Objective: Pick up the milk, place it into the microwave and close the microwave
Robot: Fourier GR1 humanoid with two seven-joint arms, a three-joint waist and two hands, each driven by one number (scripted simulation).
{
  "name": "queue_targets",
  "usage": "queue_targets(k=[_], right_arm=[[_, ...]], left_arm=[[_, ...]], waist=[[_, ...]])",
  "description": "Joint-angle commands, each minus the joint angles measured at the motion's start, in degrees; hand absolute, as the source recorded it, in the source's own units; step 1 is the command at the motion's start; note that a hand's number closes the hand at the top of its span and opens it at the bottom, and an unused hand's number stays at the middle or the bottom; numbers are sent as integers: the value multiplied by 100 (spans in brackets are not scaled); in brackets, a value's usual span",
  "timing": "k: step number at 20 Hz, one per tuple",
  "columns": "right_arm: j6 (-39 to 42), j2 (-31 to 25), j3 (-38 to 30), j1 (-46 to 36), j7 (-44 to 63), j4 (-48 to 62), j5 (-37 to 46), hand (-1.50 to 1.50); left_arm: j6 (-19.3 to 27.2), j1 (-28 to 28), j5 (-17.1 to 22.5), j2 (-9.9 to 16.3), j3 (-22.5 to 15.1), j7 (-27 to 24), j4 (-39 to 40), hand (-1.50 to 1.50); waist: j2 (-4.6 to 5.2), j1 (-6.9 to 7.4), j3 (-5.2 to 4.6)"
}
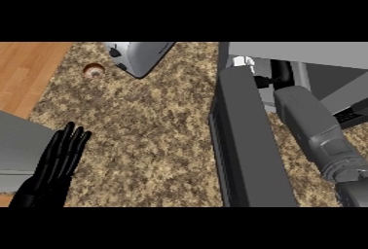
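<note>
The milk [241,62] shows as a small white shape at the top, just past the far end of the open microwave door [248,146], a dark grey slab standing on edge across the counter. The microwave's grey body [316,53] lies at the upper right. My right forearm reaches up from the lower right into the microwave's opening. My right hand [277,75] is black and sits right beside the milk, partly hidden by the door; whether it touches the milk is hidden. My left hand [61,155] rests open at the lower left, fingers up, holding nothing.
A silver toaster [140,56] stands at the top centre on the speckled brown counter [144,126]. A small round brown object [93,71] lies left of it. Wood surface [25,73] borders the counter's left side, and a grey block [18,146] sits at the left edge.
</note>
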Motion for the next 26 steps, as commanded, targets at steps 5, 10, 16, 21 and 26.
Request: queue_targets(k=[5,10,16,21,26], right_arm=[[355,-21,-169,270,-98,-26,-160,-150],[874,107,-178,531,-363,-64,-176,-150],[1587,130,-299,849,-687,-187,-311,-150],[1890,277,-265,1367,-1124,-249,-291,-150],[1839,376,-163,1778,-1359,-450,-214,-150]], left_arm=[[27,53,-154,-34,-370,63,-9,-150],[0,-79,-210,-35,-488,26,265,-150],[-166,-345,-162,41,-473,-44,780,-150],[-517,-585,-351,240,-767,-71,1192,-150],[-493,-1227,-769,235,-959,69,1607,150]], waist=[[-67,-121,0],[-99,-235,-3],[-186,-428,-14],[-242,-548,-17],[-310,-695,-25]])
